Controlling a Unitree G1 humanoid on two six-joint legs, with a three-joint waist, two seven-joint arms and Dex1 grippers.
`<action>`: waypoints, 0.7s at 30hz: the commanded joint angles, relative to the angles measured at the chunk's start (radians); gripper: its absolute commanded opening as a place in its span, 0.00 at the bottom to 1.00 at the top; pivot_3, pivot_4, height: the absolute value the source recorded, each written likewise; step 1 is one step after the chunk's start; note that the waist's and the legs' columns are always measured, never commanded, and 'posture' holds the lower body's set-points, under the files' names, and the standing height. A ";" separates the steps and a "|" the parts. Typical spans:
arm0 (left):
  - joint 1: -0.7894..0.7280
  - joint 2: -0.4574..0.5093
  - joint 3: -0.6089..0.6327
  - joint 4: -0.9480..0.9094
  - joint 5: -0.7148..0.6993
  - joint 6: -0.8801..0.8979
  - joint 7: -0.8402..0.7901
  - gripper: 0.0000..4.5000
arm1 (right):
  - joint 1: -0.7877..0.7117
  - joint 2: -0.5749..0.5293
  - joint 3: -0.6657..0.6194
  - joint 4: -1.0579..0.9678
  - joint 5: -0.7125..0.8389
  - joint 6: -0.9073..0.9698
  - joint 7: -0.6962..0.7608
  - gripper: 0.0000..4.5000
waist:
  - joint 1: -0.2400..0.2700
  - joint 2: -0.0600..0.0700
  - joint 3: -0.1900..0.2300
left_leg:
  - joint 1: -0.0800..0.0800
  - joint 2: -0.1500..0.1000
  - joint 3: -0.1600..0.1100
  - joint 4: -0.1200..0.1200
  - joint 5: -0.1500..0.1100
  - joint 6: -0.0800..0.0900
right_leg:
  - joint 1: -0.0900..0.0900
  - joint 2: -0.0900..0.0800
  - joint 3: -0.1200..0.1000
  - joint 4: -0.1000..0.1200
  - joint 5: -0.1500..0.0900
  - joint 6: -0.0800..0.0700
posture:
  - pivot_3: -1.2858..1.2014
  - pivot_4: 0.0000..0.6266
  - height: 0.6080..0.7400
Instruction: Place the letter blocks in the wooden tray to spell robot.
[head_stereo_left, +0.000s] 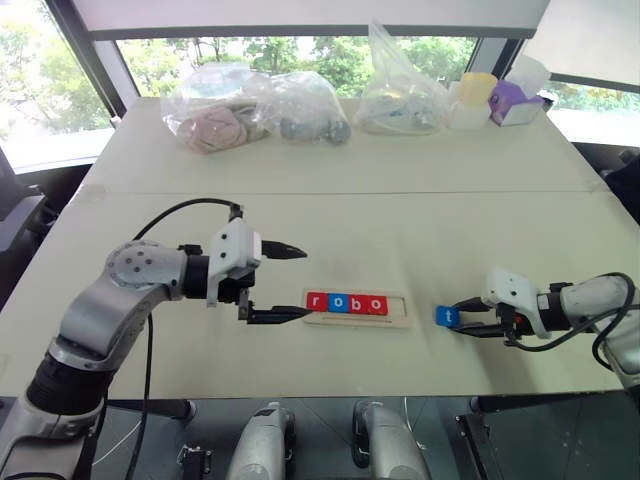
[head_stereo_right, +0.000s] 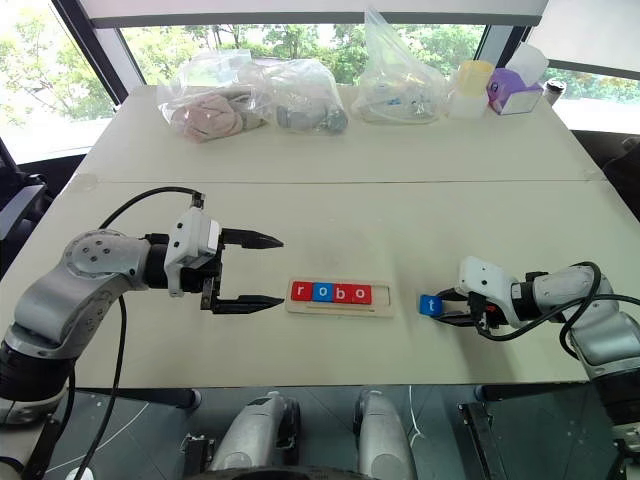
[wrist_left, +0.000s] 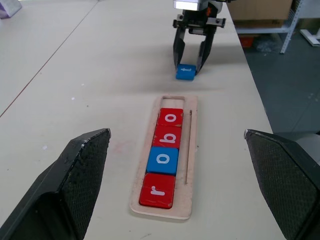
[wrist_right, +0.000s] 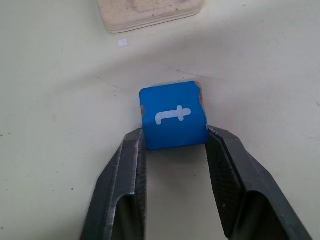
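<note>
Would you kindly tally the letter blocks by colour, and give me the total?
Red letter blocks: 3, r, b and o, in the wooden tray.
Blue letter blocks: 2, o in the tray, t on the table.
Total: 5

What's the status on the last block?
Right gripper shut on blue t block, block on the table. Left gripper open, hovering beside wooden tray. Tray reads r-o-b-o, end slot free. Path to tray clear.
</note>
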 joint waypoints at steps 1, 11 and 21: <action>-0.015 0.008 0.020 -0.026 -0.011 -0.002 -0.004 1.00 | 0.001 0.006 0.003 -0.027 -0.013 -0.007 -0.012 0.25 | 0.000 0.000 0.000 | 0.000 0.000 0.000 0.000 0.000 0.000 | 0.000 0.000 0.000 0.000 0.000 0.000 | 0.52 0.24 1.00; -0.012 0.003 0.018 -0.030 -0.014 0.000 0.001 1.00 | -0.154 0.003 0.026 -0.192 0.038 0.146 0.034 0.25 | 0.001 0.000 0.000 | 0.000 0.000 0.000 0.000 0.000 0.000 | 0.000 0.000 0.000 0.001 0.001 -0.001 | 0.52 0.24 1.00; 0.000 0.008 0.029 -0.046 -0.017 0.007 0.013 1.00 | -0.217 0.046 0.138 -0.176 -0.011 0.154 0.051 0.25 | 0.001 0.000 0.000 | -0.001 0.000 0.000 0.000 0.000 0.000 | 0.000 0.000 0.000 0.000 0.001 -0.002 | 0.52 0.24 1.00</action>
